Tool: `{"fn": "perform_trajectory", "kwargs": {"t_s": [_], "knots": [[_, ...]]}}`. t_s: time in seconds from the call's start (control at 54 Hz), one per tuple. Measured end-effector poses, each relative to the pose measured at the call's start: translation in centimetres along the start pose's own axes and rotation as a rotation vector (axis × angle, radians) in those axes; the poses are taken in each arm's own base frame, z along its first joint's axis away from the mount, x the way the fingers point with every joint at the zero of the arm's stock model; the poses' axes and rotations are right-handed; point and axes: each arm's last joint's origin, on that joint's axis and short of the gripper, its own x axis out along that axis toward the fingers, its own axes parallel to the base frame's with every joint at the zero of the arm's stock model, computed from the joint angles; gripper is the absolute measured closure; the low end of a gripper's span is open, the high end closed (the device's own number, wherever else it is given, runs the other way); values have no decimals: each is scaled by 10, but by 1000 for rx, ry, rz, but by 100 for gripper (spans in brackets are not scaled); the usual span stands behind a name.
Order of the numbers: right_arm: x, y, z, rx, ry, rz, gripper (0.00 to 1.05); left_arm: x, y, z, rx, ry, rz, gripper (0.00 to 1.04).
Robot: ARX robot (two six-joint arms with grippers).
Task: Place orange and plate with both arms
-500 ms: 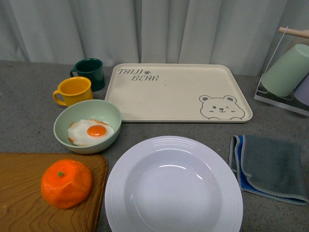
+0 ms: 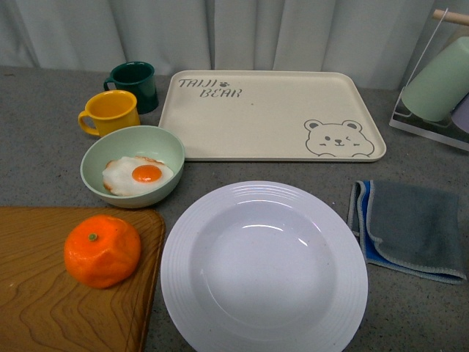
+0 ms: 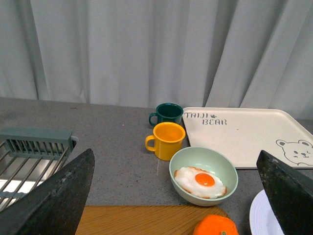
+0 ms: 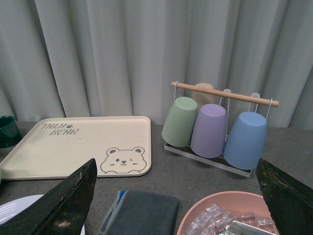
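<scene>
The orange lies on a wooden board at the near left. The left wrist view catches its top. The white ribbed plate rests empty on the table at the near centre, just right of the board. Its edge also shows in the left wrist view and the right wrist view. My left gripper hangs open above the board, on the near side of the orange, holding nothing. My right gripper is open too, over the table to the right of the plate. Neither arm appears in the front view.
A pale green bowl with a fried egg, a yellow mug and a dark green mug stand behind the board. The beige bear tray lies behind the plate. A grey cloth, a cup rack and a pink ice bowl are to the right, a dish rack to the left.
The whole scene sits a little higher in the front view than before. Nothing on the table has shifted relative to the rest.
</scene>
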Motion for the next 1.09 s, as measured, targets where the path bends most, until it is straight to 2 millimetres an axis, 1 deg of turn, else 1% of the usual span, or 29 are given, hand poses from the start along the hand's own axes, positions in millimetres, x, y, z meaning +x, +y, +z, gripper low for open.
{"fn": "perform_trajectory", "kwargs": {"t_s": [0.278,0.296,0.333,0.37,0.407,0.426,0.481,0.556,0.611,0.63,0.685,0.741,0.87,0.963,1.093], "knots": [[0,0,0,0,0,0,9,0,0,0,0,0,0,7],[0,0,0,0,0,0,9,0,0,0,-3,13,10,7],[0,0,0,0,0,0,9,3,-2,-3,-23,172,62,7],[0,0,0,0,0,0,9,9,-5,-8,-25,256,83,7],[0,0,0,0,0,0,9,15,-8,-11,-26,287,72,7],[0,0,0,0,0,0,9,21,-12,-12,-28,303,62,7],[0,0,0,0,0,0,9,32,-18,-13,-35,329,52,7],[0,0,0,0,0,0,9,51,-25,-9,-47,322,40,7],[0,0,0,0,0,0,9,64,-30,-11,-65,360,20,7],[0,0,0,0,0,0,9,71,-33,-13,-82,404,3,7],[0,0,0,0,0,0,9,84,-37,-20,-113,490,-39,7],[0,0,0,0,0,0,9,96,-43,-34,-130,603,-75,7],[0,0,0,0,0,0,9,113,-50,-58,-148,787,-112,7],[0,0,0,0,0,0,9,121,-51,-65,-148,838,-115,7],[0,0,0,0,0,0,9,131,-53,-69,-175,877,-141,7]]}}
